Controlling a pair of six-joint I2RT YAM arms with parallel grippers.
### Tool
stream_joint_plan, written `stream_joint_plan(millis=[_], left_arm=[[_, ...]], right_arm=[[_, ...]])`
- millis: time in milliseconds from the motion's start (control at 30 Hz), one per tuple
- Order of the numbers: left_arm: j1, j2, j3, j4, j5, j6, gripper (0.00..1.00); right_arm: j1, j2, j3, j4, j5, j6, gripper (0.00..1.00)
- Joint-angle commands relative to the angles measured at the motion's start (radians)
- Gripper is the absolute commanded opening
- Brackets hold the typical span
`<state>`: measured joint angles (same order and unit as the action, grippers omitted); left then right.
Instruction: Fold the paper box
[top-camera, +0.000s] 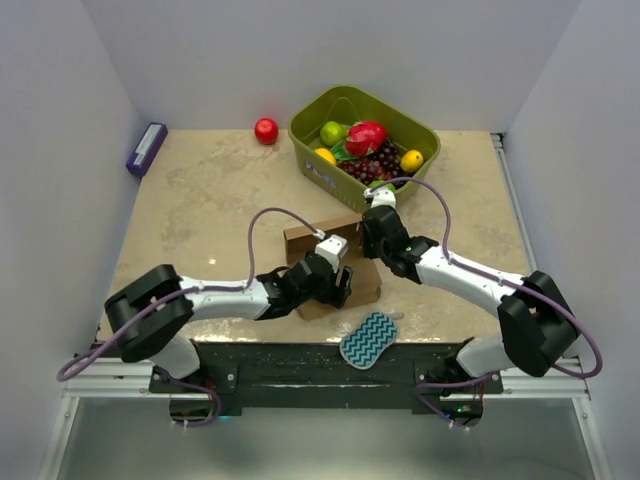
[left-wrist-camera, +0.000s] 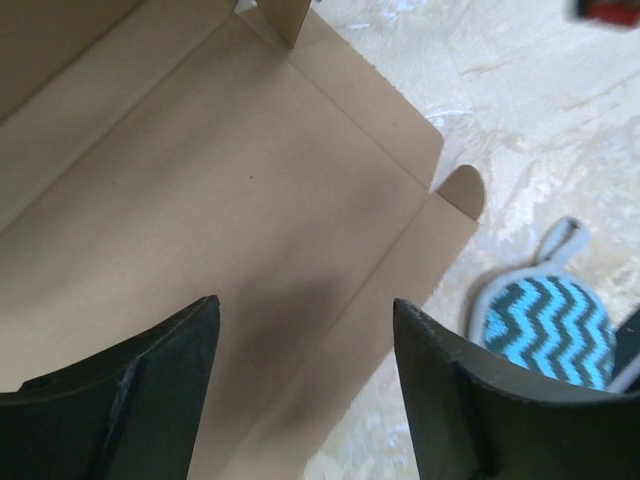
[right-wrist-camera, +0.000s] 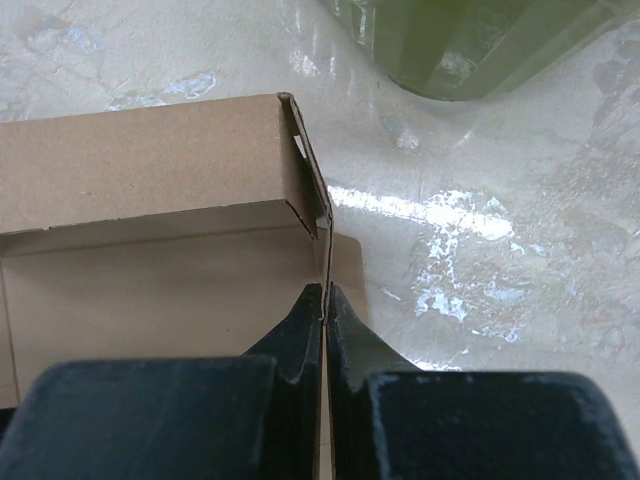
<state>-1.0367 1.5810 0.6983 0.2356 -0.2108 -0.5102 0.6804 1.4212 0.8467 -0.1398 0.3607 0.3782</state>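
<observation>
Beige stone-look table (top-camera: 200, 200), white walls; the paper box (top-camera: 300, 240) sits mid-table between the arms, about half done, with the back wall up and the base and front flaps flat. The right gripper (right-wrist-camera: 325, 300) is clamped on its thin side flap, and the left gripper (left-wrist-camera: 305, 310) hangs wide open over the base, holding nothing. The fruit basket (top-camera: 312, 168) close behind and the sponge (top-camera: 368, 338) near the front corner may crowd the remaining folds.

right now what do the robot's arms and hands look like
The left arm and right arm are white tubes between bulky black joints, each with a thin purple cable looping along it. The left hand and right hand each have two matte black wedge-shaped fingers.
</observation>
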Motion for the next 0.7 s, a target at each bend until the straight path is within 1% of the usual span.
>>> stream_joint_plan(millis=[0,67,100,133,167,200,233,300,333,400,500,533,600,667], left_arm=[[0.000,-0.157,0.047,-0.154,0.011,0.022,0.79],[0.006,-0.243,0.059,-0.206,0.014,0.029,0.81],[0.013,-0.272,0.079,-0.276,0.014,0.030,0.83],[0.044,-0.336,0.092,-0.306,0.030,0.030,0.84],[0.072,-0.367,0.102,-0.332,0.043,0.030,0.84],[0.107,-0.398,0.128,-0.385,0.063,0.026,0.84],[0.185,-0.459,0.139,-0.409,0.092,0.022,0.84],[0.252,-0.512,0.173,-0.461,0.097,0.032,0.86],[0.309,-0.544,0.187,-0.473,0.108,0.036,0.86],[0.366,-0.556,0.214,-0.499,0.129,0.055,0.87],[0.511,-0.535,0.204,-0.501,0.197,0.059,0.87],[0.536,-0.512,0.198,-0.493,0.259,0.056,0.87],[0.585,-0.492,0.172,-0.461,0.307,0.042,0.85],[0.602,-0.467,0.150,-0.431,0.359,0.033,0.83]], right_arm=[[0.004,0.001,0.006,-0.075,0.021,0.013,0.00],[0.005,-0.004,0.006,-0.078,0.020,0.011,0.00],[0.005,-0.004,0.008,-0.081,0.021,0.011,0.00],[0.005,-0.005,0.006,-0.080,0.024,0.010,0.00],[0.005,-0.005,0.006,-0.080,0.026,0.010,0.00],[0.005,-0.005,0.005,-0.080,0.026,0.011,0.00],[0.005,-0.005,0.005,-0.080,0.030,0.013,0.00],[0.004,-0.007,0.002,-0.080,0.032,0.014,0.00],[0.005,-0.008,0.002,-0.078,0.030,0.016,0.00],[0.005,-0.011,0.002,-0.076,0.032,0.018,0.00],[0.005,-0.013,0.002,-0.075,0.030,0.022,0.00],[0.005,-0.013,0.002,-0.073,0.027,0.024,0.00],[0.005,-0.015,0.000,-0.075,0.027,0.022,0.00],[0.005,-0.016,-0.003,-0.075,0.029,0.022,0.00]])
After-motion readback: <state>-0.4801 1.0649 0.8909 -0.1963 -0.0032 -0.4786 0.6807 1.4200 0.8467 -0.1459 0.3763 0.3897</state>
